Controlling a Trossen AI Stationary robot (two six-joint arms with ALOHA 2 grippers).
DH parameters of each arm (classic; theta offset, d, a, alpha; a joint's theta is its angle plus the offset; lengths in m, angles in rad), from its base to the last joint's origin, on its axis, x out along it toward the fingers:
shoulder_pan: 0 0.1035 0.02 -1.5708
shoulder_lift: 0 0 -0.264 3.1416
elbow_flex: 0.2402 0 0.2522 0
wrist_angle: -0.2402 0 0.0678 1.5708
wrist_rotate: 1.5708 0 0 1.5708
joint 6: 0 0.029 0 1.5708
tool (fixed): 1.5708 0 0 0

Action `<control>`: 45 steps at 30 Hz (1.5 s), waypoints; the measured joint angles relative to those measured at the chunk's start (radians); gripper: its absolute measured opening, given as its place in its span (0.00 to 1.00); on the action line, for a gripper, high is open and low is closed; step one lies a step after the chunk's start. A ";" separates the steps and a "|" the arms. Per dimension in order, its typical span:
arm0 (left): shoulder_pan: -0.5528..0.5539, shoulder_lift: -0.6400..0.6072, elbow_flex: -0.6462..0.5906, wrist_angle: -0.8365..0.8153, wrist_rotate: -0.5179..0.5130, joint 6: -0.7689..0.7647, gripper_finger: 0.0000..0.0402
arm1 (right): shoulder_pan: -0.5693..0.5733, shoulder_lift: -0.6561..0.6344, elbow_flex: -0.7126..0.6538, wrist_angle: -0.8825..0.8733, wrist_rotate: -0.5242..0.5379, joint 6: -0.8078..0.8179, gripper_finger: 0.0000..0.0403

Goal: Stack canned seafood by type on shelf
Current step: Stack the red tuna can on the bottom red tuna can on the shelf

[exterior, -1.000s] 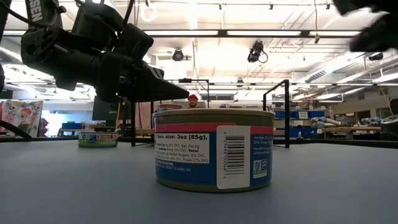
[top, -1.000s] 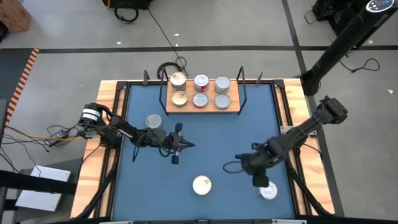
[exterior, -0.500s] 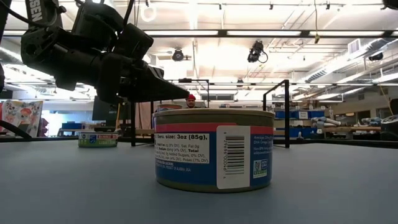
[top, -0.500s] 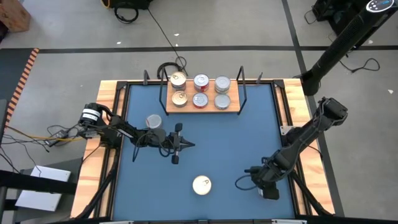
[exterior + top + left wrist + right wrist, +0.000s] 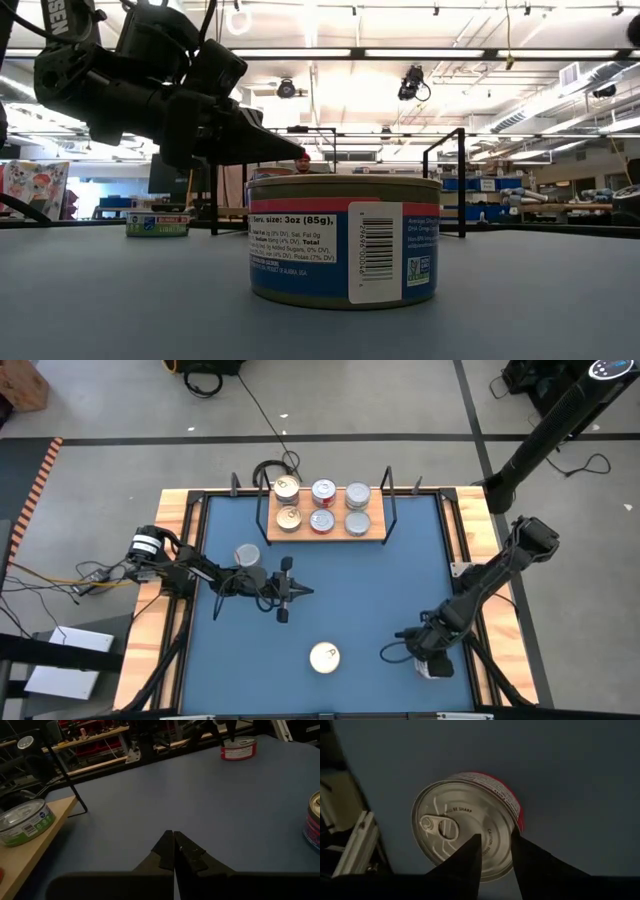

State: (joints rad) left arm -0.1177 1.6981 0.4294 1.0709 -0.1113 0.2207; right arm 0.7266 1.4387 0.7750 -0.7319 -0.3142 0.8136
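Front can [image 5: 343, 240] label: "3oz (85g)". Left tool [image 5: 173, 851] closed, empty. Right tool [image 5: 492, 851] slightly open above red-sided can [image 5: 467, 822].

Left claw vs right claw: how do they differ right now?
The left claw is shut on nothing, level above mid-table, waiting. The right claw points down over a red-sided can near the table's front right, fingers parted slightly above the lid. Both are dark and two-fingered.

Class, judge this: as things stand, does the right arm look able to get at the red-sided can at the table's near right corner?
Probably yes: the right hand hangs directly over the red-sided can, fingers slightly apart, nothing between them.
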 joint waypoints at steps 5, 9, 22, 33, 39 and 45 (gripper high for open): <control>0.000 0.000 0.000 0.000 -0.012 0.000 0.00 | -0.028 -0.005 -0.027 0.017 -0.005 -0.015 0.24; 0.000 0.000 0.000 0.000 -0.023 0.001 0.00 | -0.059 -0.004 -0.026 0.013 0.011 -0.058 0.19; 0.000 0.000 0.000 0.000 -0.022 0.008 0.00 | -0.251 0.001 0.027 0.024 0.236 -0.148 0.08; 0.000 0.000 0.000 0.000 -0.022 0.010 0.00 | -0.306 0.001 0.255 -0.211 0.265 -0.317 0.18; 0.000 0.000 0.000 0.000 -0.022 0.010 0.00 | -0.208 0.000 0.329 -0.325 0.209 -0.296 0.37; 0.000 0.000 0.000 0.000 -0.022 0.011 0.00 | -0.103 0.032 0.330 -0.397 0.224 -0.267 0.54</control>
State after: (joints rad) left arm -0.1178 1.6981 0.4294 1.0706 -0.1333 0.2313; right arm 0.6232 1.4708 1.1046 -1.1292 -0.0898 0.5468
